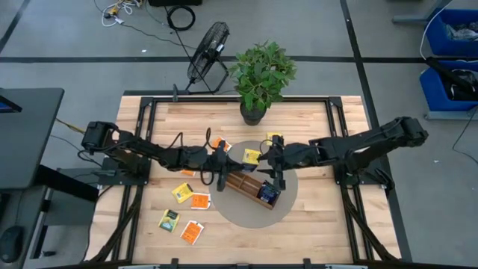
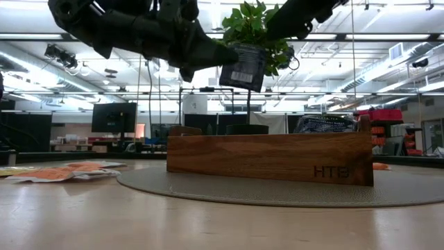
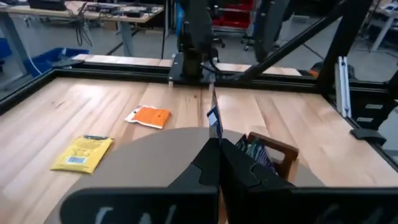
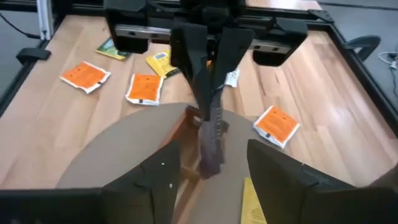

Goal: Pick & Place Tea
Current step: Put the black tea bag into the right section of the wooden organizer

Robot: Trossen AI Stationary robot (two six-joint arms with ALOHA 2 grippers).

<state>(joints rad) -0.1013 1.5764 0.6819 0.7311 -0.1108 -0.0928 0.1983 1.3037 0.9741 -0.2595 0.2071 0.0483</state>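
Left gripper: clamped on dark blue sachet, held edge-up above wooden tray. Right gripper: fingers part open, holding nothing, facing left gripper over tray on round mat. Orange and yellow sachets scattered flat on table, left of mat. Dark sachets already in tray's end compartment.

Tray interior hidden behind its front wall; sachet seen face-on, print unreadable; worktop edge at 6 o'clock cropped.
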